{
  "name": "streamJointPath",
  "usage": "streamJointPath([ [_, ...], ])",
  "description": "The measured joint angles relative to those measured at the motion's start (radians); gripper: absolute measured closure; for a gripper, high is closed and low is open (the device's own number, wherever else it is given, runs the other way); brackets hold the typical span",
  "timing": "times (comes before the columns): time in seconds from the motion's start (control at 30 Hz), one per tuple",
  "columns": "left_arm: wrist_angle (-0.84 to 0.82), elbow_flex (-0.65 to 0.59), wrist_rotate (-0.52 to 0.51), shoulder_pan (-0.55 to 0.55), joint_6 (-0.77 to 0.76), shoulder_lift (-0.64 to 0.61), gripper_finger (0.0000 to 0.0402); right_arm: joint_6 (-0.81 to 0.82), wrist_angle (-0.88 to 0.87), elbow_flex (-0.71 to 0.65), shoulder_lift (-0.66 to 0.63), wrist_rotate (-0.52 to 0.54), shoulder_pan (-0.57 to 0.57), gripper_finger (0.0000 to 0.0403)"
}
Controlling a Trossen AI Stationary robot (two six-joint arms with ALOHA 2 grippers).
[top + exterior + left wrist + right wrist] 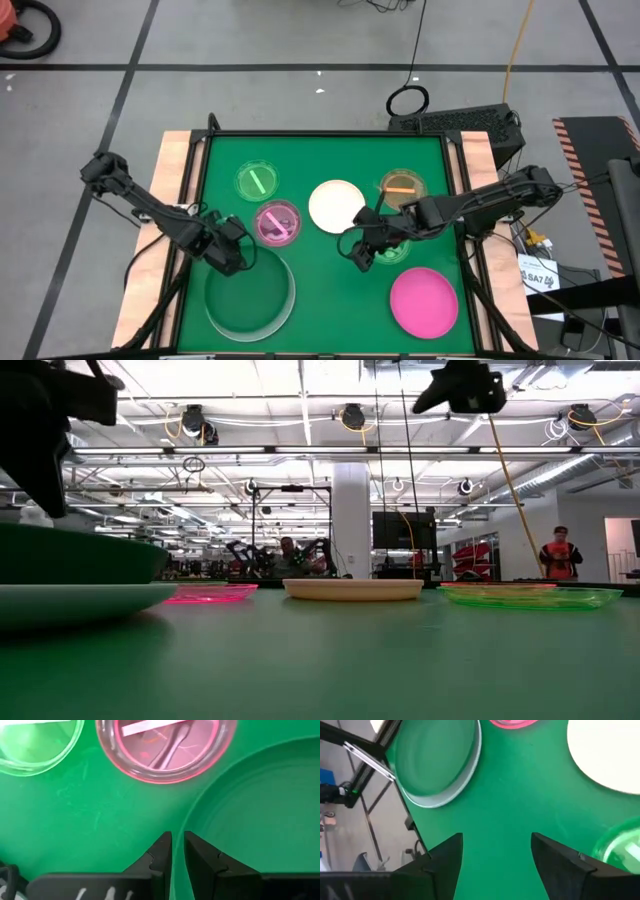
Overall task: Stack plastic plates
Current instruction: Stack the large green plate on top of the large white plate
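A large dark green plate (250,295) sits in a pale mint plate (285,312) at the near left. My left gripper (177,837) is above its far-left rim, nearly shut. My right gripper (497,845) hangs open over bare tabletop between the cream-white plate (336,205) and a small translucent green plate (390,252), touching neither. A small purple plate (277,222), a second small green one (257,181) and a small orange one (402,186) lie farther back. The hot pink plate (424,300) lies at the near right. My left gripper has the dark green plate's rim (186,822) below its two fingers, coming down on it from above and from the table's left. The fingers are both still above the rim. In the low view the plate (80,555) still rests in the mint plate (80,600).
The green mat (320,150) is framed by a dark rail and wooden side boards (172,165). Bare mat lies between the stack and the hot pink plate, and along the far edge. People stand in the room behind the table (558,555).
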Motion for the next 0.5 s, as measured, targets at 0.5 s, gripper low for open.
streamJointPath([
  [0.5, 0.037, 0.0, -0.001, 0.05, 0.014, 0.168, 0.0344, 0.105, -0.051, 0.0, -0.005, 0.071, 0.107, 0.0177],
])
